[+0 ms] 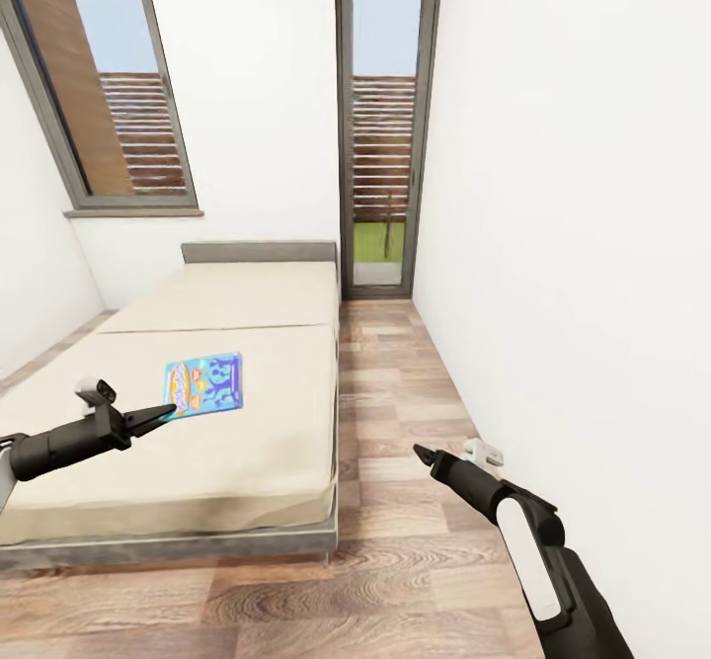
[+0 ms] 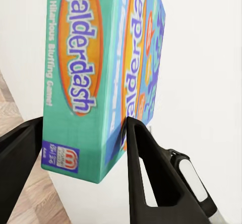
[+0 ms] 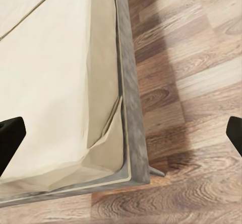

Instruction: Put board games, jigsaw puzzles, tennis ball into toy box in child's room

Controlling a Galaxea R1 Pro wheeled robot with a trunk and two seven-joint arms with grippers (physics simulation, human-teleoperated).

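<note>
Stretching across the left of the head view, the low wide bed (image 1: 227,412) with its plain cream mattress on a dark grey frame sits under a slanted window (image 1: 104,86); a wood-plank floor (image 1: 395,540) runs as an open aisle between the bed's right edge and the bare white wall (image 1: 573,244), up to a tall narrow glass door (image 1: 385,116). The flat teal-and-blue cardboard board game (image 2: 96,73) reads "Balderdash" in white-edged purple on orange ovals, with "The Hilarious Bluffing Game!" down one side. It is above the mattress, near the middle, pinched at one corner by the left tool (image 1: 163,414). The right tool (image 1: 425,455) hangs over the floor beside the bed's foot corner, fingers spread wide.
</note>
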